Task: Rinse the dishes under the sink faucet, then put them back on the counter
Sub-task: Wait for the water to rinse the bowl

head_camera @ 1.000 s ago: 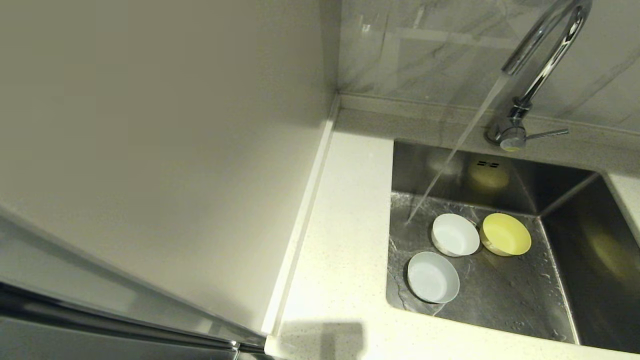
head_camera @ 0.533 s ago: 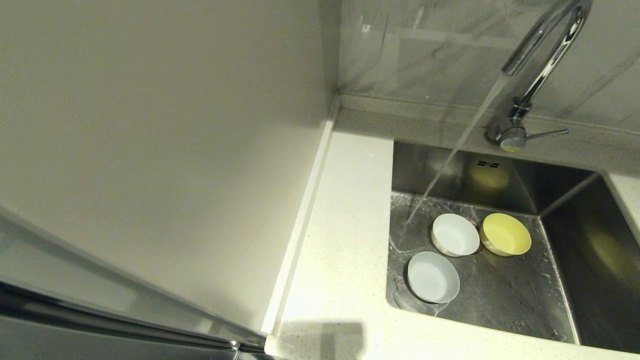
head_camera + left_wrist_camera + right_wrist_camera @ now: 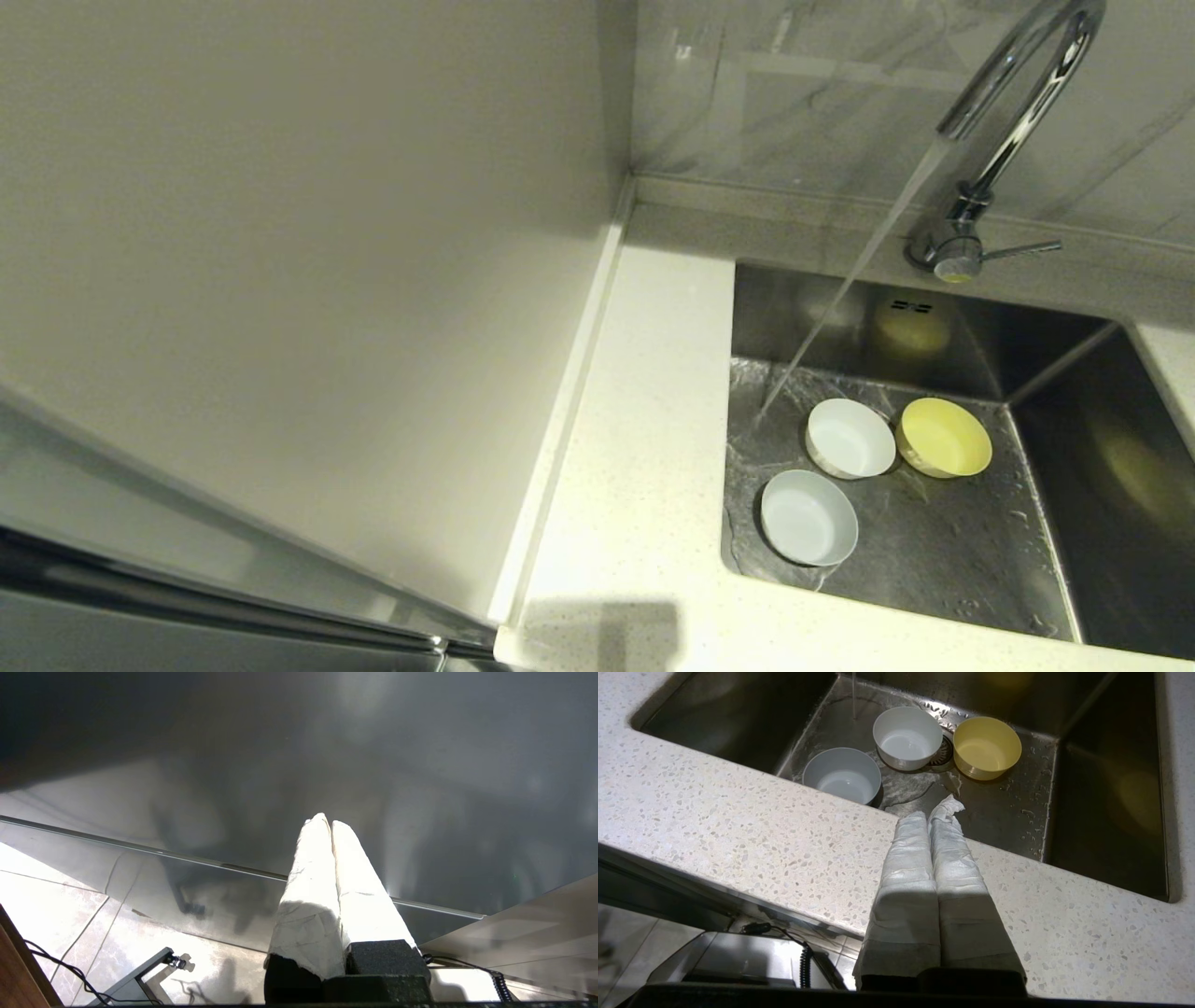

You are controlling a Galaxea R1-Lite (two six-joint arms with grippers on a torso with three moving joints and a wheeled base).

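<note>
Right gripper (image 3: 930,812) hung pressed together, empty, above the counter (image 3: 738,830) edge; bowls (image 3: 907,736) sat beyond it in the sink (image 3: 1106,802). Left gripper (image 3: 325,823) pinched together, parked away. Wet bowl walls would probably slip from those wrapped fingers; the stream (image 3: 840,289) missed every bowl.

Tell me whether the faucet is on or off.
On. A stream of water falls from the faucet spout and strikes the sink floor beside the white bowl.

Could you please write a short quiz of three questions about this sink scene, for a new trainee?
1. True or false: the water stream from the faucet falls into the white bowl.
2. Which bowl is nearest the counter's front edge? A) yellow B) blue-grey C) white
3. Fill in: both end effectors are ____.

Key:
1. False; it hits the sink floor beside it.
2. B, the blue-grey bowl; the yellow bowl is farther.
3. Shut: right end effector, left end effector.
</note>
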